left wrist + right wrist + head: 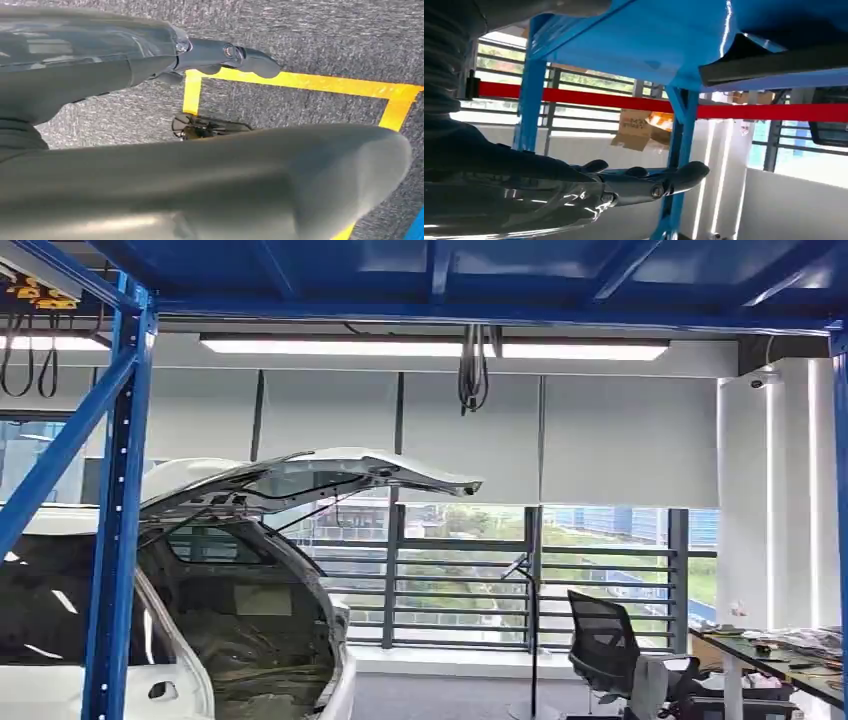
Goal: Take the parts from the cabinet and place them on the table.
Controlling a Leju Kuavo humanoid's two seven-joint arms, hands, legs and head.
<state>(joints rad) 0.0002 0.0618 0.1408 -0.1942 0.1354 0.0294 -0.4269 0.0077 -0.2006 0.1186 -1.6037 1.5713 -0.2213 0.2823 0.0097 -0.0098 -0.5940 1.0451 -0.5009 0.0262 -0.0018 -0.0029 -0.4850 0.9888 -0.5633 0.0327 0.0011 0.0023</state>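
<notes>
The blue cabinet frame (118, 510) stands close on my left, its top shelf (480, 275) overhead. Black looped belts (28, 355) hang from yellow fittings beyond the shelf, at the upper left. A long black strip (774, 65) lies along the edge of a blue shelf (639, 45) in the right wrist view. My right hand (589, 190) is above that shelf, fingers (669, 181) stretched out and holding nothing. My left hand (125, 60) hangs over grey carpet, fingers (235, 55) straight and nothing in them. The table (790, 665) stands at the far right, cluttered with small items.
A white car (240, 620) with its tailgate raised stands behind the cabinet post. A black office chair (610, 645) sits by the table. Yellow tape (300, 82) marks the carpet. A red beam (634, 102) and a cardboard box (636, 130) lie beyond my right hand.
</notes>
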